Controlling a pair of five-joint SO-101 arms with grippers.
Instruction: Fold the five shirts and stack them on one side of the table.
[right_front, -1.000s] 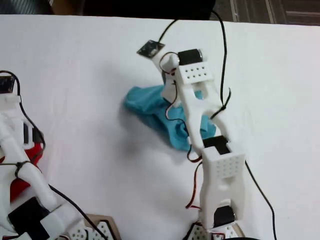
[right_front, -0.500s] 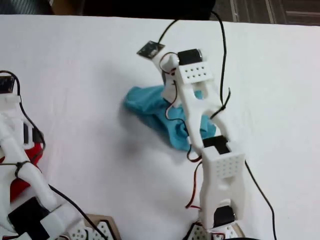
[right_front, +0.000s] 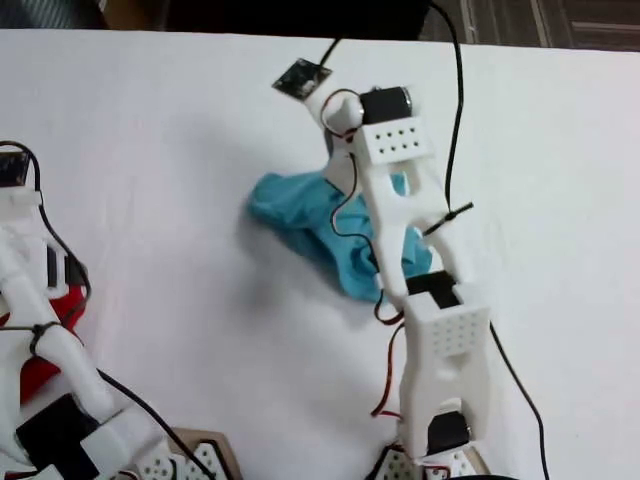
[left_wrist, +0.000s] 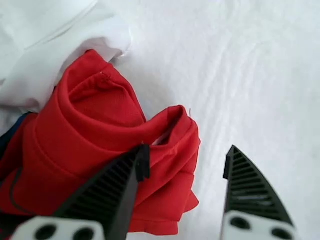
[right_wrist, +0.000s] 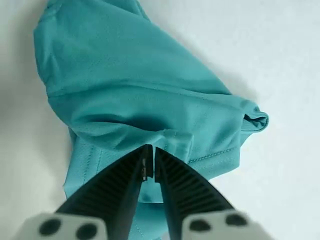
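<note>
step: the teal shirt (right_front: 300, 215) lies crumpled mid-table (right_front: 150, 120), not yet folded or stacked.
right gripper (right_wrist: 150, 162): jaws pressed together above the teal cloth; whether there is a thin fold in the bite is hard to make out.
left gripper (left_wrist: 185, 167): jaws spread wide, holding nothing, over the bunched red shirt (left_wrist: 90, 165).
next: likely flatten the cloth with the right gripper before folding.

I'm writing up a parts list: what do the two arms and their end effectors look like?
The right arm and left arm are white shells with grids of small holes, black servo blocks and black cables. The left end effector and right end effector have black ribbed wedge-shaped fingers on white bases.
</note>
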